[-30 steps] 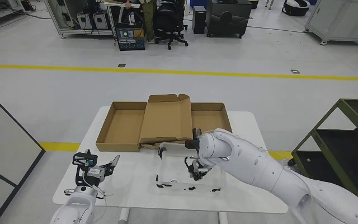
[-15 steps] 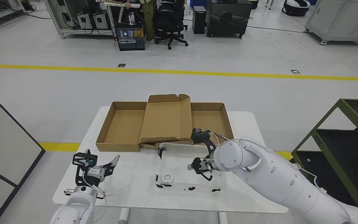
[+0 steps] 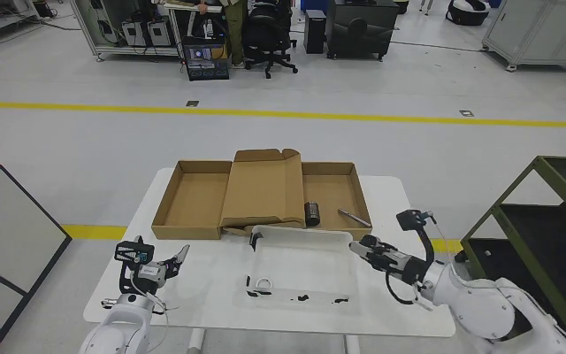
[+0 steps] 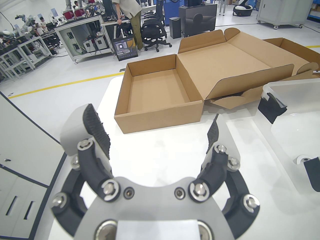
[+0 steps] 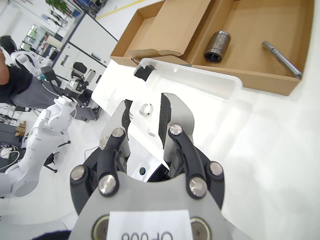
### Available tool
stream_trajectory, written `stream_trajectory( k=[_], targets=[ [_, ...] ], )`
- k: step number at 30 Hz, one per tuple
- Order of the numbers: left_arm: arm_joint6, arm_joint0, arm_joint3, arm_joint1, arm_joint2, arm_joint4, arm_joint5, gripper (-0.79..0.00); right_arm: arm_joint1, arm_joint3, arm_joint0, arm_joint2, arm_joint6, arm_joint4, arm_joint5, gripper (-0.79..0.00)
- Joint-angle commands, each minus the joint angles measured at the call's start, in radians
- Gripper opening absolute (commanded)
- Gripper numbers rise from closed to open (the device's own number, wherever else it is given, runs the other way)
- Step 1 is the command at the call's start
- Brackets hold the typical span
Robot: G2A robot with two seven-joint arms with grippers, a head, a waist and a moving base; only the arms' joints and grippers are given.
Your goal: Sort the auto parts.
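A dark metal cylinder (image 3: 311,213) (image 5: 217,46) and a thin metal rod (image 3: 354,217) (image 5: 281,59) lie in the right compartment of the cardboard box (image 3: 332,177). In front of it stands a clear plastic tray (image 3: 301,233) (image 5: 225,86) holding a white ring (image 3: 260,283) (image 5: 145,109) and small black pieces (image 3: 305,297). My right gripper (image 3: 357,246) (image 5: 147,98) hovers open at the tray's right end with nothing between its fingers. Over the table's front left corner my left gripper (image 3: 181,255) (image 4: 152,114) is open and holds nothing.
The box's left compartment (image 3: 190,199) (image 4: 160,93) has nothing in it, and a folded lid (image 3: 263,186) covers the middle. A black clip (image 4: 271,108) (image 5: 144,72) sits on the tray's far-left corner. A green rack (image 3: 531,221) stands right of the table.
My right arm has pulled back from over the tray to the table's right front, uncovering the cylinder and rod. The left arm has stayed where it was.
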Motion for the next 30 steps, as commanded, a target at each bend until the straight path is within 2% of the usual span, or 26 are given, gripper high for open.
stream_trajectory(
  k=[1,3,8,11,15,16,22,23,25,28,30],
  targets=[
    [0.000,0.000,0.000,0.000,0.000,0.000,0.000,0.000,0.006,0.032,-0.109,0.106,0.017,0.058,-0.137,0.000],
    [0.009,-0.004,-0.022,0.001,-0.004,0.024,0.003,0.000,0.006,0.032,-0.109,0.106,0.017,0.058,-0.137,0.000],
    [-0.041,0.015,-0.188,0.005,0.029,0.307,0.059,0.000,0.006,0.032,-0.109,0.106,0.017,0.058,-0.137,0.000],
    [-0.138,0.004,-0.294,0.008,0.087,0.473,0.002,0.000,0.006,0.032,-0.109,0.106,0.017,0.058,-0.137,0.000],
    [-0.254,-0.072,-0.364,0.004,0.201,0.615,-0.079,0.000,0.006,0.032,-0.109,0.106,0.017,0.058,-0.137,0.000],
    [-0.254,-0.094,-0.374,0.000,0.229,0.613,-0.060,0.000,0.006,0.032,-0.109,0.106,0.017,0.058,-0.137,0.000],
    [-0.254,-0.096,-0.373,0.000,0.226,0.618,-0.056,0.000,0.006,0.032,-0.109,0.106,0.017,0.058,-0.137,0.000],
    [-0.254,-0.099,-0.362,-0.001,0.222,0.637,-0.045,0.000,0.006,0.032,-0.109,0.106,0.017,0.058,-0.137,0.000],
    [-0.288,-0.122,-0.322,0.000,0.239,0.777,-0.027,0.000,0.006,0.032,-0.109,0.106,0.017,0.058,-0.137,0.000],
    [-0.356,-0.182,-0.318,-0.007,0.301,0.815,-0.104,0.000,0.006,0.032,-0.109,0.106,0.017,0.058,-0.137,0.000],
    [-0.424,-0.236,-0.329,-0.012,0.342,0.798,-0.215,0.000,0.006,0.032,-0.109,0.106,0.017,0.058,-0.137,0.000]
  ],
)
